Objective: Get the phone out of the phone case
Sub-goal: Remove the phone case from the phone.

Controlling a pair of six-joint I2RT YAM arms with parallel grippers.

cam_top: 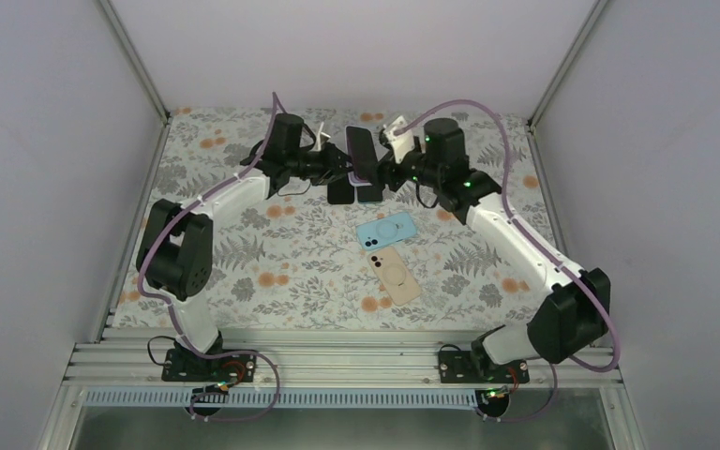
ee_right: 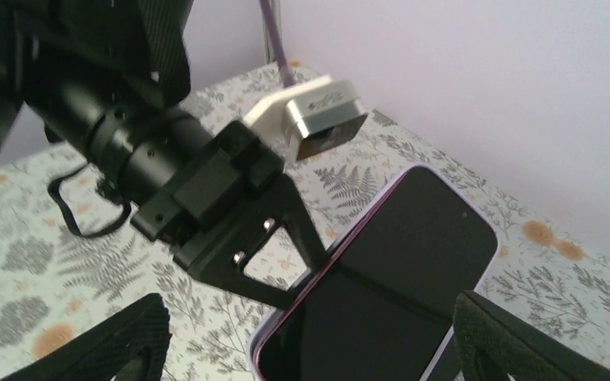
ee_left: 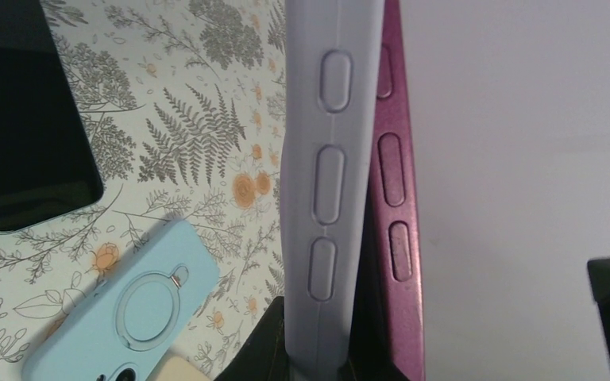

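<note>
A phone [cam_top: 362,150] with a dark screen stands on edge above the table's far middle, held between the two arms. In the left wrist view its magenta side [ee_left: 393,175] has parted from the lavender phone case [ee_left: 330,159]. My left gripper [ee_left: 322,353] is shut on the case's long edge, also seen from above [cam_top: 350,174]. My right gripper [ee_right: 310,349] is open. Its fingers [ee_right: 119,341] stand on either side of the phone's screen [ee_right: 389,270] without touching it. From above, the right gripper [cam_top: 384,174] faces the left one.
A light blue cased phone [cam_top: 386,230] and a beige one [cam_top: 396,274] lie back-up mid-table. Two dark phones [cam_top: 340,192] lie under the grippers. White walls enclose the floral table [cam_top: 244,253] on three sides.
</note>
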